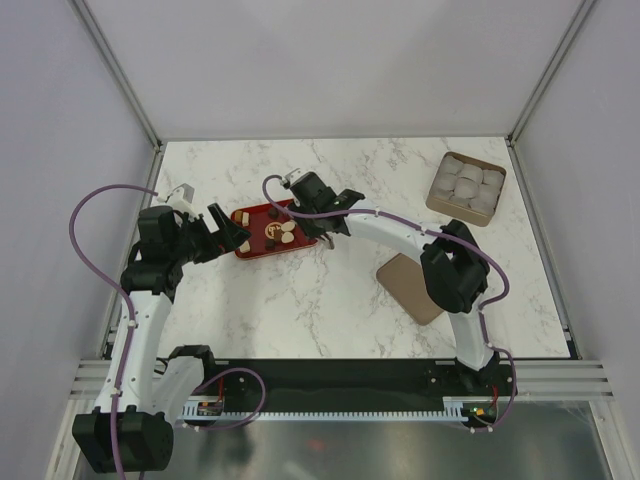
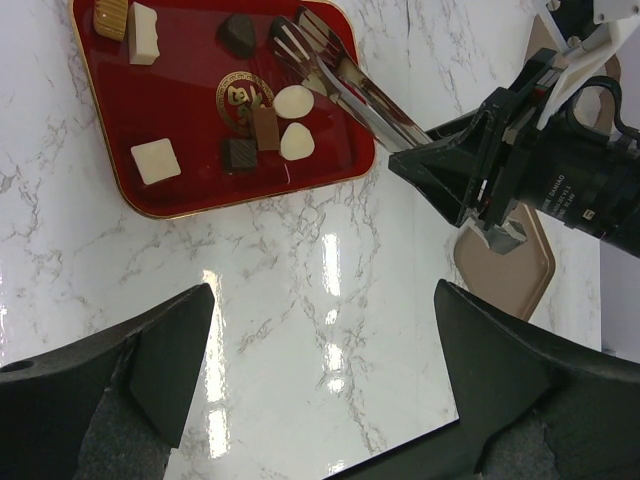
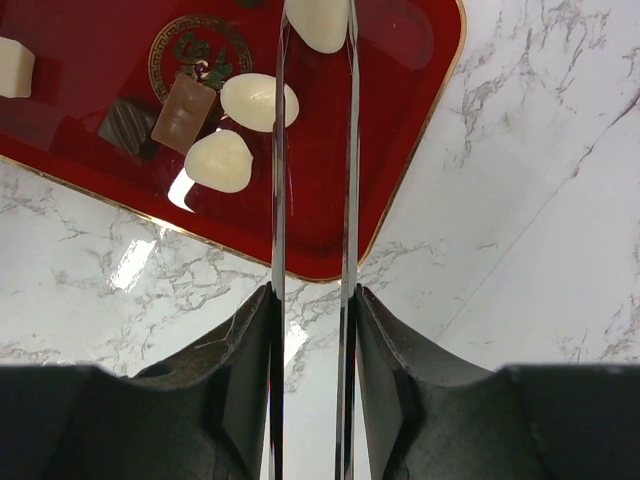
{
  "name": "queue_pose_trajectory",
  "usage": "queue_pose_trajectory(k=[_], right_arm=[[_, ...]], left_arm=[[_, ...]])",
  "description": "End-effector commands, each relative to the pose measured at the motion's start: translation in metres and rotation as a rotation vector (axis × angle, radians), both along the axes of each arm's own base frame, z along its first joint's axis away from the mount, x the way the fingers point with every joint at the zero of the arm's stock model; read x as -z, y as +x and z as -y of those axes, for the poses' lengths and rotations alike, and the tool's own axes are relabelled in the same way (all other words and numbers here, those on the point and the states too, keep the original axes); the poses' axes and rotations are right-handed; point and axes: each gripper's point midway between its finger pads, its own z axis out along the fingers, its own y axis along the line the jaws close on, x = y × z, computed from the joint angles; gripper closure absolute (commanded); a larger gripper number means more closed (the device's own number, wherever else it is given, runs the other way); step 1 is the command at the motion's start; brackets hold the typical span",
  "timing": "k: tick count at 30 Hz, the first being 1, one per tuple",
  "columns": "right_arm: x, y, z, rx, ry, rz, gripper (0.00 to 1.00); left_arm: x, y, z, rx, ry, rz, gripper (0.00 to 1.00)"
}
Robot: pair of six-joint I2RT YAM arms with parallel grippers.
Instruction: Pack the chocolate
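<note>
Right gripper [image 3: 312, 300] clamped on metal tongs [image 3: 278, 150]; white chocolate piece [image 3: 318, 22] between tong tips. Other chocolate pieces [image 3: 258, 102] lie on red tray [image 3: 410, 150]. Left gripper [image 2: 322, 300] fingers apart, above marble table [image 2: 300, 260] near tray.

No word or number can be read. The tray [image 2: 340, 150] bears a round gold emblem [image 2: 236, 92] in its middle, a fret ring around a character-like sign, partly hidden under a chocolate [image 2: 264, 128]. Small white print [image 2: 583, 203] on the black housing [image 2: 560, 170] of the right arm is too small to make out
</note>
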Motion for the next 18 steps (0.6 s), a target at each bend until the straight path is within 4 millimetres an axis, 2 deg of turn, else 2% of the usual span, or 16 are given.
queue_pose_trajectory(k=[1, 7, 10, 13, 16, 18], right_arm=[[-0.055, 0.002, 0.000, 0.000, 0.087, 0.081, 0.60], [-0.087, -0.009, 0.015, 0.003, 0.123, 0.094, 0.64], [-0.105, -0.008, 0.033, 0.037, 0.119, 0.119, 0.64], [-0.121, 0.000, 0.061, 0.096, 0.099, 0.151, 0.64], [-0.134, 0.024, 0.109, 0.218, 0.061, 0.193, 0.64], [-0.137, 0.033, 0.132, 0.267, 0.055, 0.198, 0.64]], left_arm=[[-0.005, 0.005, 0.000, 0.029, 0.022, 0.049, 0.00], [-0.004, 0.005, 0.000, 0.027, 0.021, 0.044, 0.01], [-0.004, 0.005, 0.000, 0.029, 0.019, 0.042, 0.00], [-0.004, 0.005, 0.001, 0.032, 0.017, 0.042, 0.00], [-0.004, 0.004, 0.001, 0.034, 0.016, 0.044, 0.00], [-0.006, 0.004, 0.001, 0.032, 0.017, 0.048, 0.00]])
